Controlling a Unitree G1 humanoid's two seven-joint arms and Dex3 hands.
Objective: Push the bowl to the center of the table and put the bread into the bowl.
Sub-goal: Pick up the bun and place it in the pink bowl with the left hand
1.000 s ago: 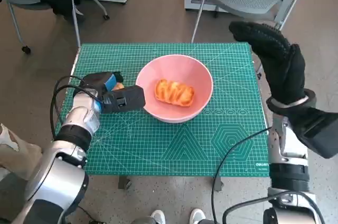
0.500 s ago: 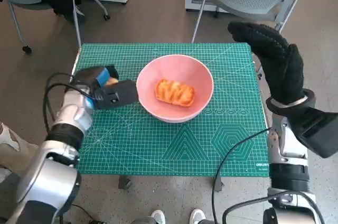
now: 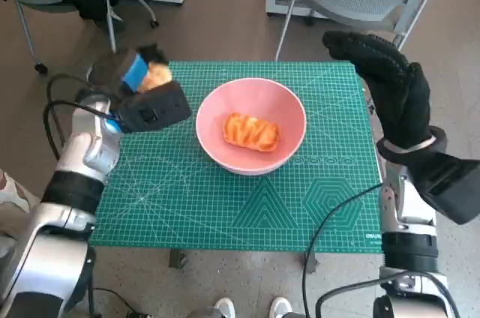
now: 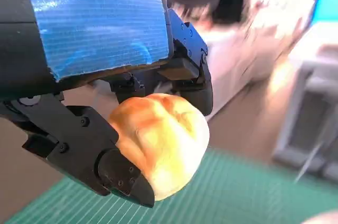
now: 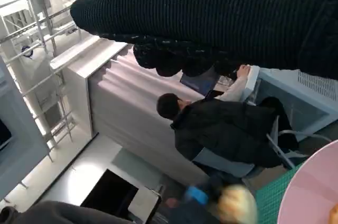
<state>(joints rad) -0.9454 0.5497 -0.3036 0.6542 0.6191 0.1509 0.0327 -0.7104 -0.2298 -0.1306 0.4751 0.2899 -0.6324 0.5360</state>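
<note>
Holding a bun (image 4: pixel 161 142) clamped in left hand (image 3: pixel 139 97) beside bowl (image 3: pixel 289 108), roughly centred, one bread (image 3: pixel 250 131) inside; bun left to place; right hand (image 3: pixel 390 89) raised, fingers apart, empty.

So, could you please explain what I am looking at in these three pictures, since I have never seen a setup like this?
This is a humanoid robot at a small table with a green mat. The wide picture looks down from its head; the other two come from cameras behind each hand. A pink bowl sits near the mat's middle with one bread inside. The left hand, black with blue tape, holds a bread roll above the mat's far left corner. The gloved right hand is raised and holds nothing. A seated person shows in the right wrist picture.
</note>
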